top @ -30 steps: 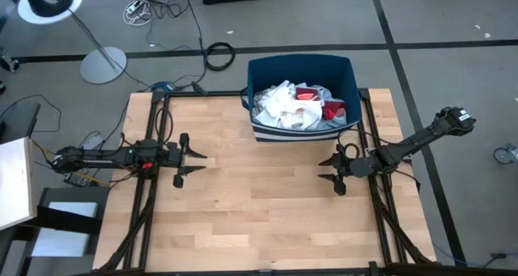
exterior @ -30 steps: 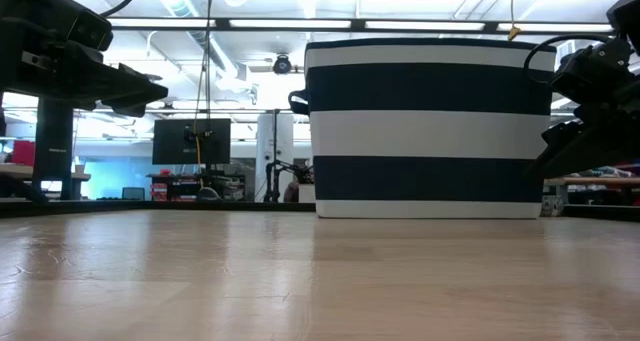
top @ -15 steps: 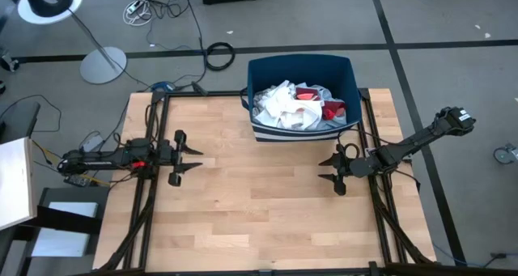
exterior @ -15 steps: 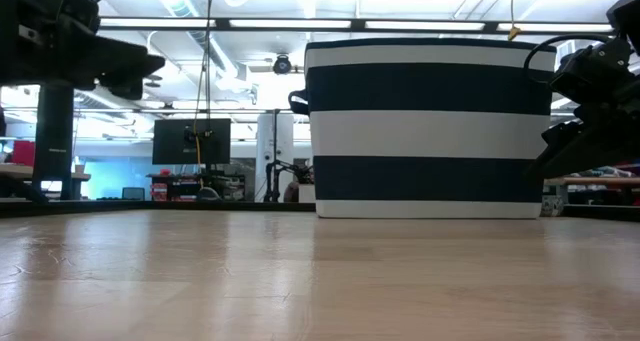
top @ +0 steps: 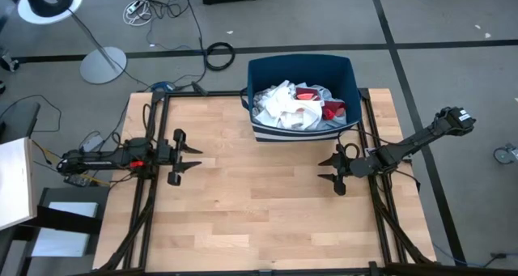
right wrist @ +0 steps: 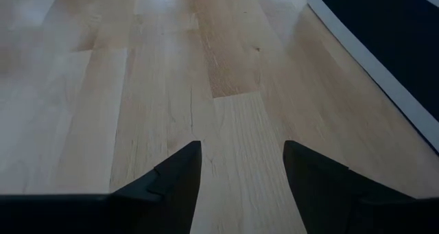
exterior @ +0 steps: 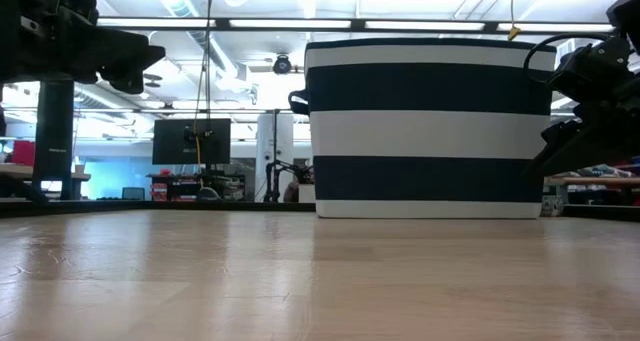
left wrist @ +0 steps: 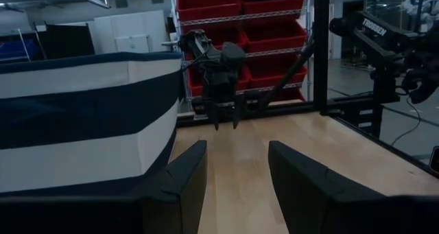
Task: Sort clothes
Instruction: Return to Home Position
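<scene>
The left gripper holds its two dark fingers apart over a pale wooden table. A navy-and-white striped bin sits close beside them. The right gripper hangs opposite, before red shelf bins.

Dark blue bin with white stripes, standing at one edge of pale wooden tabletop | coiled black cable and round grey stand base on floor beyond | red storage trays on shelves behind
</scene>
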